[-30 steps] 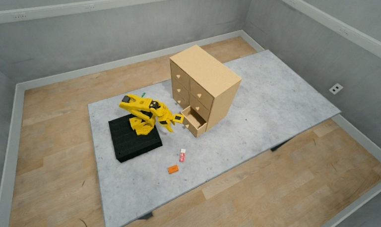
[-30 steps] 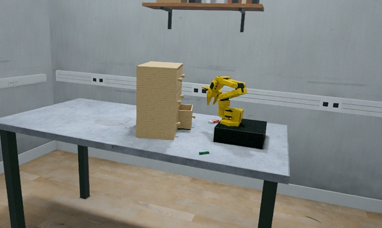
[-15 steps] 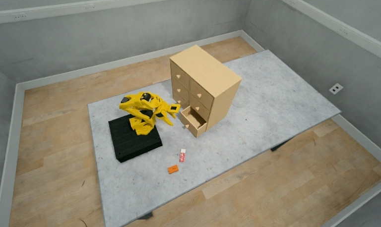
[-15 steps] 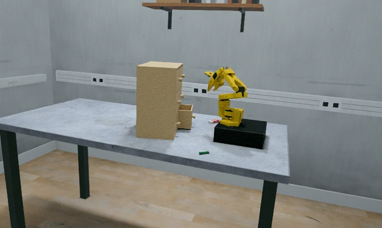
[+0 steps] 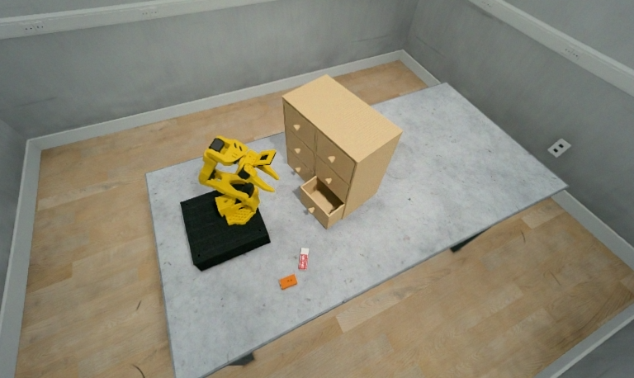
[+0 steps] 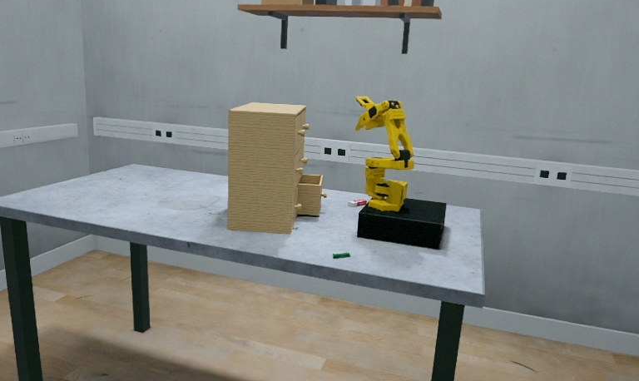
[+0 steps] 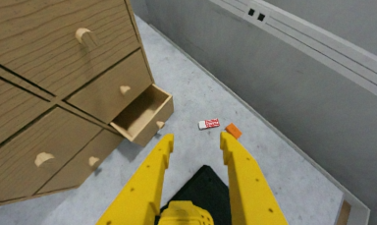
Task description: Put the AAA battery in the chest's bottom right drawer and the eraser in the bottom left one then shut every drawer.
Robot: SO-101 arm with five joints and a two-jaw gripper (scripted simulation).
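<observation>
Awaiting collection: one green AAA battery [image 6: 341, 254], on the bench [image 5: 434, 168] [image 6: 117, 193] [image 7: 285, 171] near its edge, probably light, rigid, roll-prone, best pinched mid-barrel; one eraser [image 5: 303, 258] [image 6: 357, 203] [image 7: 209, 124], likely grippy; claw [image 5: 276, 184] [image 6: 357, 128] [image 7: 196, 136] wide open, empty.

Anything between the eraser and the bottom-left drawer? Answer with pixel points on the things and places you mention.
Yes: the open bottom-right drawer [image 5: 322, 214] [image 6: 309, 200] [image 7: 149, 128] juts out between the eraser [image 5: 303, 259] [image 6: 357, 203] [image 7: 209, 123] and the bottom-left drawer [image 5: 306, 170] [image 6: 297, 206] [image 7: 105, 147]. A low, straight path would probably clip its front corner.
</observation>
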